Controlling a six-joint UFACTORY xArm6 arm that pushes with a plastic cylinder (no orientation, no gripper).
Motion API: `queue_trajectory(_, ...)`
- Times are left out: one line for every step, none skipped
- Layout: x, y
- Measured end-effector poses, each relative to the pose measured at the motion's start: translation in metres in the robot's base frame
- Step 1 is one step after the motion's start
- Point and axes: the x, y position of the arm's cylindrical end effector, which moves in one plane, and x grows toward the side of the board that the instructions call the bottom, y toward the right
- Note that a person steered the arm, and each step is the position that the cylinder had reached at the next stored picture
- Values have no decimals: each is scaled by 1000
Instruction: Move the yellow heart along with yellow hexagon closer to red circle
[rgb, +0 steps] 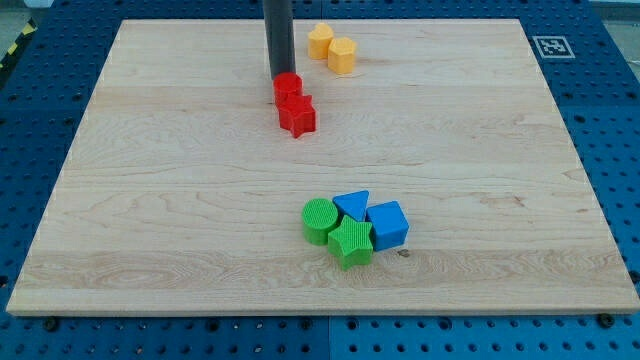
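The yellow heart (320, 41) and the yellow hexagon (343, 55) sit touching each other near the view's top, right of centre. The red circle (288, 88) lies down and left of them, with a red star (297, 115) touching its lower side. My tip (280, 76) stands at the upper left edge of the red circle, touching or almost touching it. The rod rises from there out of the view's top. The tip is left of the two yellow blocks, a short gap away.
A cluster sits in the lower middle of the wooden board (150, 200): a green circle (320, 220), a green star (351, 242), a blue triangle (352, 205) and a blue cube (388, 225). A fiducial tag (549, 46) marks the board's top right corner.
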Motion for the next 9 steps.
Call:
queue_trajectory(-6, -4)
queue_trajectory(-63, -14)
queue_trajectory(-94, 27)
queue_trajectory(-91, 79)
queue_trajectory(-77, 88)
queue_trajectory(-66, 88)
queue_trajectory(-71, 88)
queue_trajectory(-85, 113)
queue_trajectory(-72, 125)
